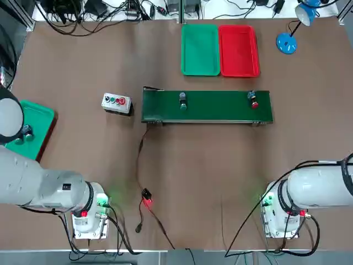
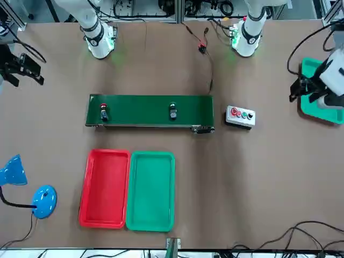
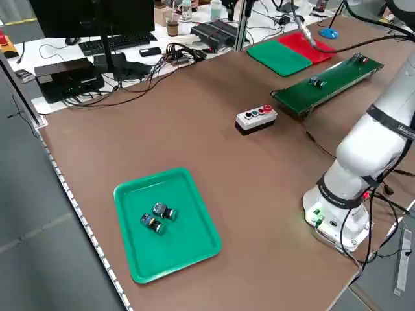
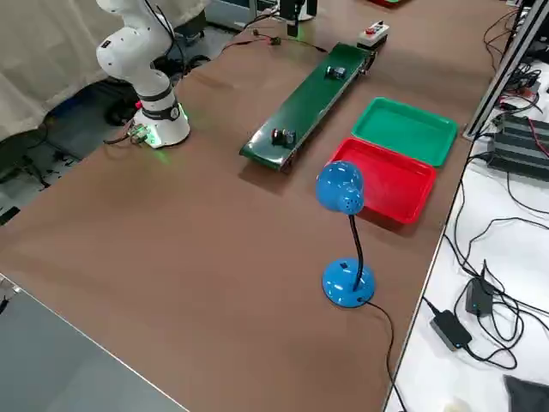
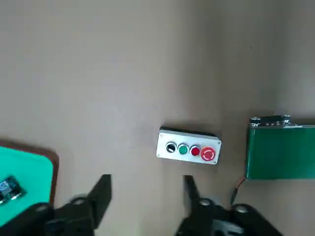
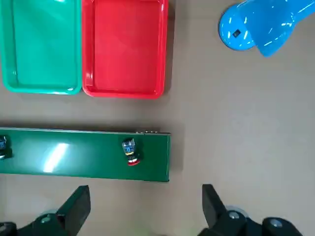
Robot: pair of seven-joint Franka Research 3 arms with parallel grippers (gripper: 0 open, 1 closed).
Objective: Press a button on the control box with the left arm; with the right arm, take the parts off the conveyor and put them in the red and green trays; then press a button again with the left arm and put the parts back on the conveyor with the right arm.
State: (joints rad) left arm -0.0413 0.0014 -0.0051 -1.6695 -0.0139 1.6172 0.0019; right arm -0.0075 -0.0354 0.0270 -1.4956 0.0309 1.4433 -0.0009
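Note:
The grey control box [image 1: 117,102] with its row of buttons lies left of the green conveyor [image 1: 215,113]. A green-capped part [image 1: 182,100] and a red-capped part [image 1: 253,100] stand on the belt. Beyond it, the green tray [image 1: 200,49] and the red tray [image 1: 238,51] lie side by side, both empty. My left gripper [image 5: 145,196] hovers high at the table's left side. It is short of the control box [image 5: 188,147], fingers apart, nothing between them. My right gripper [image 6: 145,206] is open, high at the right side, near the red-capped part [image 6: 130,152].
A second green tray [image 3: 181,240] holding two small parts [image 3: 157,217] lies at the table's left edge under my left arm. A blue desk lamp [image 1: 287,43] stands at the far right. A cable with a red-lit plug [image 1: 146,200] runs from the conveyor toward me.

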